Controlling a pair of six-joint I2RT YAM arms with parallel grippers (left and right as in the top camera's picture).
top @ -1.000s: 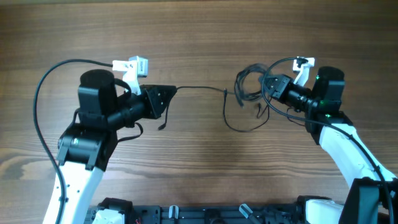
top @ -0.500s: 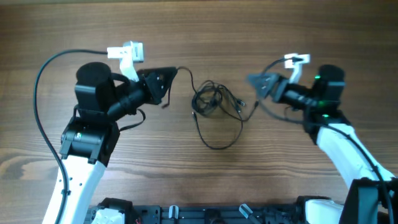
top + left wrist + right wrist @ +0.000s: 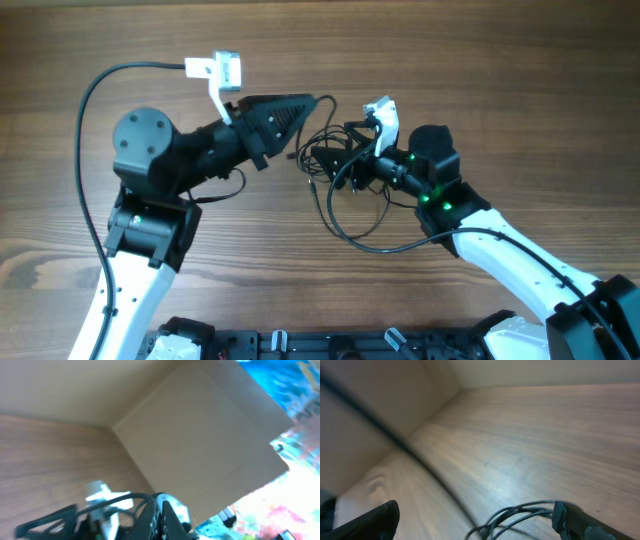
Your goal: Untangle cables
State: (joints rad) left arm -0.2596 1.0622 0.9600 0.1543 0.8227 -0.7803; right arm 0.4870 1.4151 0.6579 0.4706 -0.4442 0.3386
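Overhead, left fingers (image 3: 305, 103) are clamped on a strand of the cables (image 3: 320, 155); right fingers (image 3: 348, 160) stand wide apart around the clump hanging in the air (image 3: 520, 60).

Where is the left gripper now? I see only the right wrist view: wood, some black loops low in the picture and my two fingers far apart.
Observer: From overhead, the left gripper is shut, its tip just beyond the cables, toward their left side.
Operator: Are the cords apart?
Observer: No, they hang as one tangled clump above the table, right in front of your right gripper.
Operator: Does the left one hold a cord?
Observer: A thin cord runs off its tip, but I cannot tell whether it is pinched.
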